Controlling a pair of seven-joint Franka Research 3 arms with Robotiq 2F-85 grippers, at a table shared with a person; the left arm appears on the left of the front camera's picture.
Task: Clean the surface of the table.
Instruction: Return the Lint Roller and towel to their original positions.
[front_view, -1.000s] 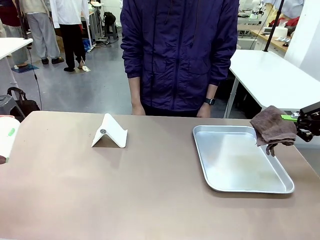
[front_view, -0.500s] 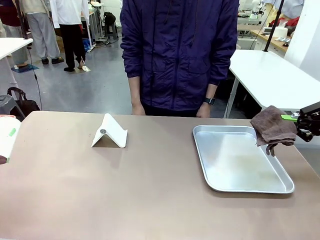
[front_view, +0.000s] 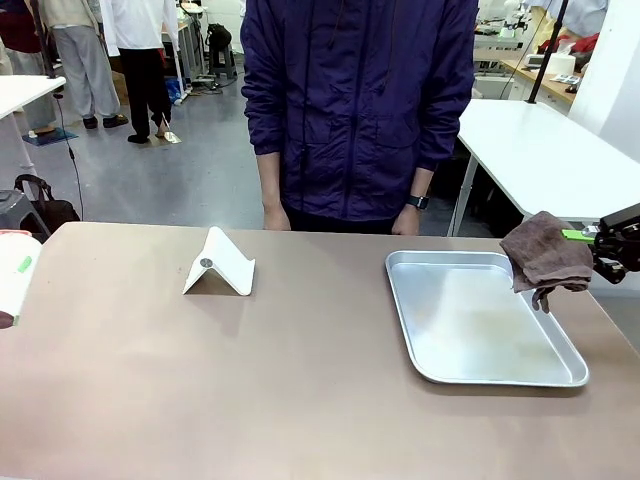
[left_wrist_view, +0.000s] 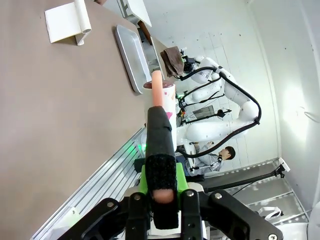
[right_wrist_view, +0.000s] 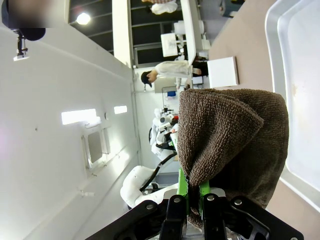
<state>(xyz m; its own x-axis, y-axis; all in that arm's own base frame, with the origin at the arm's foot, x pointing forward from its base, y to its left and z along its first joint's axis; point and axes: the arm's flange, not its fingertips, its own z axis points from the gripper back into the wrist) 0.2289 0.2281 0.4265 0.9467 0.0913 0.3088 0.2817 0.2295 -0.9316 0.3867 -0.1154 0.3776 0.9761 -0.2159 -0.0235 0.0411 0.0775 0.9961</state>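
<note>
Holds brown cloth (front_view: 545, 258) ready; seemingly has not yet begun wiping.
Pinches cloth in shut right jaws by tray's (front_view: 440, 372) far right corner; clamps pink-and-white thing (left_wrist_view: 169, 97), kind unclear, in narrow left jaws. Needs next, probably, to lower cloth onto bare brown desk (front_view: 300, 390) spreading below, then sweep around tray and white stand (front_view: 220, 265).

**Arm and gripper status**

The right gripper (front_view: 588, 241) sits at the right edge of the front view, at middle height, with its fingers pointing toward picture left. Its jaws are closed on a brown cloth (front_view: 545, 260), which drapes over the fingertips. The right arm (left_wrist_view: 239, 100) is white, lies in the upper right of the left wrist view, and is bent at the elbow. The left gripper (left_wrist_view: 159, 117) rises from the bottom centre of its wrist view with its black fingers (left_wrist_view: 160, 137) slightly apart. It grips a pink-and-white thing by its handle.
</note>
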